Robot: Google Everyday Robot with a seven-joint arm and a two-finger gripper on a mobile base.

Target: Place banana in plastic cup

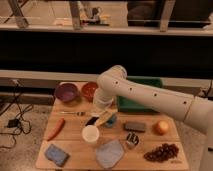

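Observation:
My gripper (100, 119) hangs from the white arm over the middle of the wooden table (75, 150). It is shut on the pale yellow banana (106, 119), which sticks out to the right at a slant. The white plastic cup (90, 134) stands upright just below and slightly left of the gripper. The banana's lower end is close above the cup's rim, off to its right. The orange-red carrot (55, 128) lies to the left of the cup.
A purple bowl (66, 92) and a red bowl (90, 91) stand at the back left, a green tray (142, 102) at the back right. In front lie a blue sponge (56, 154), a grey cloth (110, 152), a small can (131, 140), grapes (160, 151), an orange fruit (161, 127) and a dark block (134, 126).

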